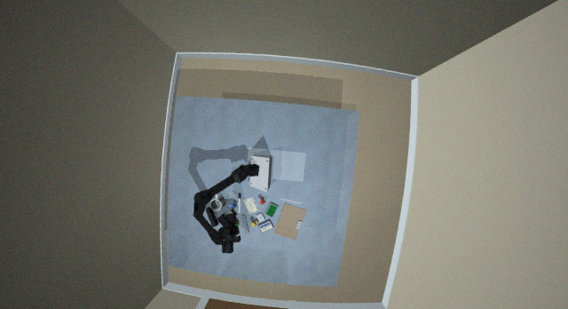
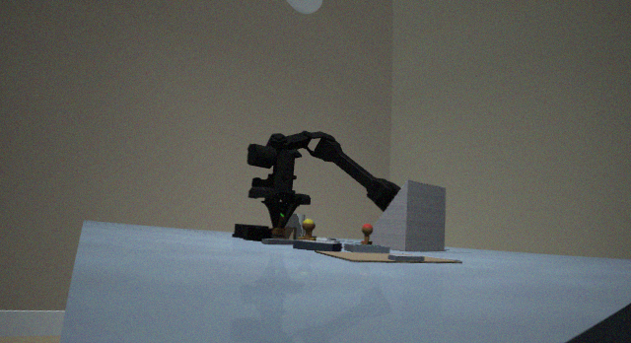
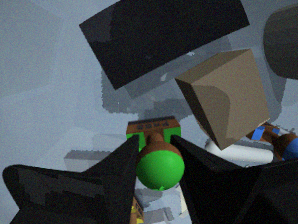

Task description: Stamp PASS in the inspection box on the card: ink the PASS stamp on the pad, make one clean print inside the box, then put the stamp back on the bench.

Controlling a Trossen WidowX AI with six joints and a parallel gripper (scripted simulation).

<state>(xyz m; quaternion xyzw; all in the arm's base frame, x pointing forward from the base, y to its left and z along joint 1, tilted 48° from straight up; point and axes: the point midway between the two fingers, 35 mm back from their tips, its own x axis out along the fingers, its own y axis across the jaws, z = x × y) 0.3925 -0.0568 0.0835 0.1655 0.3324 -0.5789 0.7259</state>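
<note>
My gripper (image 3: 154, 140) is shut on the handle of the green-knobbed stamp (image 3: 160, 170) (image 2: 282, 215). The stamp is upright, its base close to the bench surface; whether it touches cannot be told. Dark lettering on its base is too blurred to read surely. The gripper is left of the yellow-knobbed stamp (image 1: 254, 222) (image 2: 309, 226) in the exterior view. A cream card (image 1: 250, 205) lies near the red-knobbed stamp (image 1: 262, 200) (image 2: 367, 231); its box and any print are too small to tell. An open green ink pad (image 1: 272, 209) lies beside them.
A beige block (image 3: 230, 95) and a black box (image 3: 165, 40) (image 2: 250, 232) stand near the held stamp. A white marker (image 3: 240, 152), a blue-knobbed stamp (image 3: 291, 147), a grey bar (image 3: 82, 159) and a cup (image 1: 216, 204) are around. A clipboard (image 1: 288, 220) and a wedge (image 2: 426, 215) stand farther off.
</note>
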